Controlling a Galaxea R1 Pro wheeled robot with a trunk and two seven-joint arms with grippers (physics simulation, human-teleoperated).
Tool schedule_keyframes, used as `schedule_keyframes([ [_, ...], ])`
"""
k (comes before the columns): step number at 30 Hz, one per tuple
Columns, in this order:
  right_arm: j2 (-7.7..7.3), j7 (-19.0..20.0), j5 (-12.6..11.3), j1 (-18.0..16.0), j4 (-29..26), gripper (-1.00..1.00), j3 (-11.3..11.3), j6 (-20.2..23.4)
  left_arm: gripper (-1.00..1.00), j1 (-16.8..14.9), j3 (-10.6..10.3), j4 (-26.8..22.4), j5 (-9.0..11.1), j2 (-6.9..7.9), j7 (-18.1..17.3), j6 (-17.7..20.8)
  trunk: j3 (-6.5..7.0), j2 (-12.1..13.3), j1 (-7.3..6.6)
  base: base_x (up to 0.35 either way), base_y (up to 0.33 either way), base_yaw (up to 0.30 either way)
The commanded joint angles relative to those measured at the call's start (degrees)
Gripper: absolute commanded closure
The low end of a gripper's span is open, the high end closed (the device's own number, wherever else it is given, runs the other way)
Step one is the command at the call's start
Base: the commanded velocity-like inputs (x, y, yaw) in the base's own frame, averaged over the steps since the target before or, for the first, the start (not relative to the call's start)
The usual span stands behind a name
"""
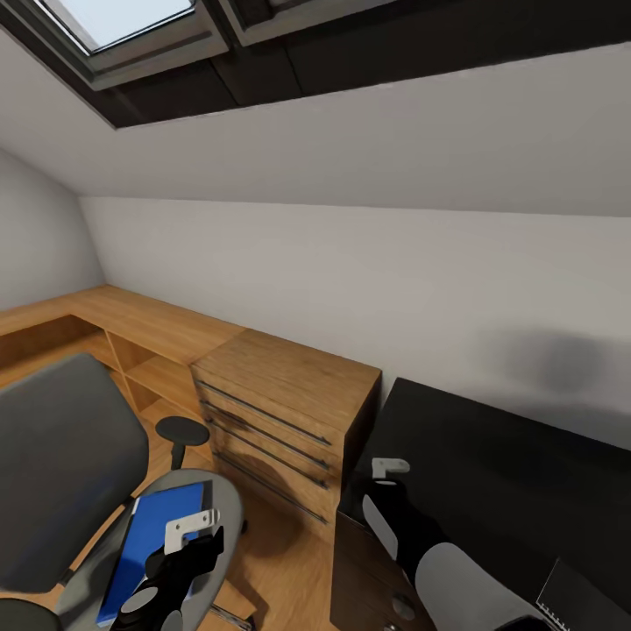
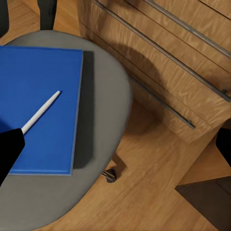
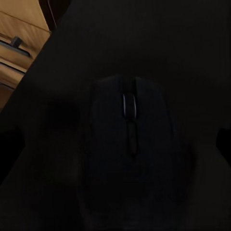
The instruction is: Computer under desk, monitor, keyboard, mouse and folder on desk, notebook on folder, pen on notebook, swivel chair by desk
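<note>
The blue folder lies flat on the grey seat of the swivel chair, and the thin white pen lies across it. My left gripper hangs open above the seat, one black finger over the pen's near end. From the head camera the folder and chair back sit at the lower left, with the left gripper just above them. The black mouse rests on the glossy black desk. My right gripper is open straight over it, a little above.
A light oak chest of drawers stands between chair and desk, against the white wall. Oak shelving runs along the left under a sloped ceiling. A dark flat object's corner shows on the desk at the lower right.
</note>
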Motion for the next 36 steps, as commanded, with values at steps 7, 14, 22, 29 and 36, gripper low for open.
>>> schedule_keyframes([
  [7, 0.0, -0.4, -0.4, -0.1, 1.4, -1.0, 0.3, 0.3, -1.0, 0.0, -0.1, -0.1, 0.6, 0.01, 0.5, 0.1, -0.05, 0.0, 0.01, 0.0, 0.0, 0.0],
  [14, 0.0, -0.4, -0.4, -0.1, 1.6, -1.0, 0.3, 0.3, -1.0, 0.0, -0.1, -0.1, 0.6, 0.01, 0.5, 0.1, -0.05, 0.0, 0.01, 0.0, 0.0, 0.0],
  [22, 0.0, -0.5, -0.4, -0.1, 1.7, -1.0, 0.2, 0.4, -1.0, 0.0, -0.1, -0.2, 0.6, 0.01, 0.5, 0.1, -0.05, 0.0, 0.01, 0.0, 0.0, 0.0],
  [29, 0.0, -0.6, -0.4, -0.1, 1.7, 1.0, 0.2, 0.4, -1.0, 0.0, -0.1, -0.2, 0.6, 0.01, 0.5, 0.1, -0.05, 0.0, 0.01, 0.0, 0.0, 0.0],
  [36, 0.0, -0.6, -0.4, -0.1, 1.6, 1.0, 0.2, 0.4, -1.0, 0.0, -0.1, -0.2, 0.6, 0.01, 0.5, 0.1, -0.05, 0.0, 0.01, 0.0, 0.0, 0.0],
])
